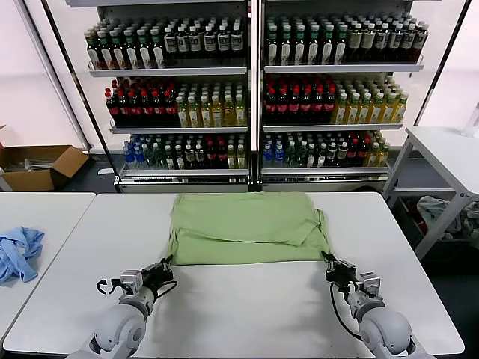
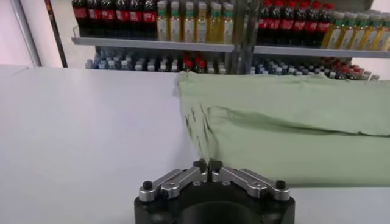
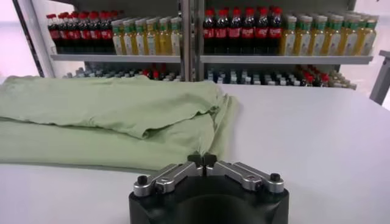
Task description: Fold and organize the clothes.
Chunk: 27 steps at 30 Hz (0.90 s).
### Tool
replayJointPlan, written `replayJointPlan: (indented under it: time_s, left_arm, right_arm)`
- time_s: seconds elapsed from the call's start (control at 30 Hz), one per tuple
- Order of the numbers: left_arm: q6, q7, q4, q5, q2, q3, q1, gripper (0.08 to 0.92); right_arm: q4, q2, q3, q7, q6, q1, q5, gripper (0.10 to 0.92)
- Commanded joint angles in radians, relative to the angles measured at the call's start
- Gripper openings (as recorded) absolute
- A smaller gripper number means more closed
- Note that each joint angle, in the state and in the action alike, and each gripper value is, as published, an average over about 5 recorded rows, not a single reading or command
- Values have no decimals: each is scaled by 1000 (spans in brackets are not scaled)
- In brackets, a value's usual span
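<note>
Both my pincers, left [image 1: 166, 263] and right [image 1: 329, 262], pinch shirt [image 1: 247, 228] corners; uneven pulling could undo the fold

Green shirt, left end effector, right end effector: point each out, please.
green shirt [image 1: 247, 228], head view, middle of the folded top layer.
left end effector [image 1: 165, 264], head view, between its fingertips.
right end effector [image 1: 328, 261], head view, between its fingertips.

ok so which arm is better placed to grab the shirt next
Neither clearly: left gripper and right gripper each sit shut at a near corner of the shirt, so likely both together.
</note>
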<state>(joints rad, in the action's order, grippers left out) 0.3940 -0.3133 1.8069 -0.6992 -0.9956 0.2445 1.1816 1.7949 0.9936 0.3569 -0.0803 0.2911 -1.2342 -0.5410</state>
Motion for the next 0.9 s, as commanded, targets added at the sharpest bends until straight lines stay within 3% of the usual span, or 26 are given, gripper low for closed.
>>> replayJointPlan:
  time_s: [0.03,0.3,0.47,0.67,0.9]
  left_arm:
    - [11,-11,103,10,55,24,48,84]
    - [28,-85,210,19,106,41,184,84]
    - [21,-203,339,78,132,42,353,84]
    - [-13,-352,425,149,144,52,491,84]
    - [-71,-467,490,186,156,65,660,84]
  right_arm:
    - [118,-47,25,-14,8,-66,-4,108]
    - [315,-108,64,-40,49,-287,45,108]
    - [451,-132,100,-68,44,-484,95,108]
    - [504,-132,130,-72,17,-642,167,108]
    - [504,-132,144,-79,8,-732,220,108]
